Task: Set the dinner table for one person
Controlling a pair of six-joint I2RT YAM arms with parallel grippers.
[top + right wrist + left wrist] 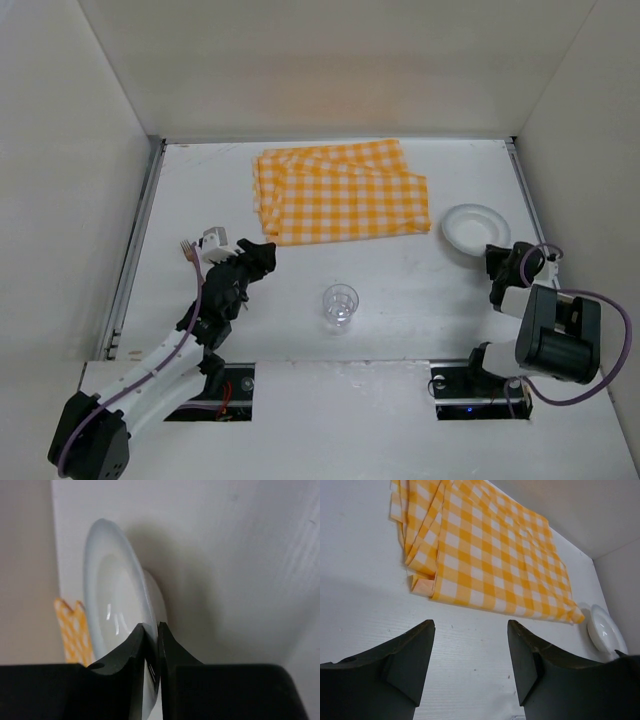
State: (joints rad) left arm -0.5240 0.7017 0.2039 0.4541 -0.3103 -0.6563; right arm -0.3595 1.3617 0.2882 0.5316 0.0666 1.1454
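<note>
While my right gripper (151, 630) pinches the plate (115, 615), its fingers hide the near rim, and the side wall (25, 570) stands close beyond. My left gripper (470, 625) hangs spread and empty over the dinner table (420, 290). Bare white surface lies between its fingers, then the checked cloth (485, 555) ahead, its far corner cut off. A fork (187, 252) beside that wrist is half hidden.
</note>
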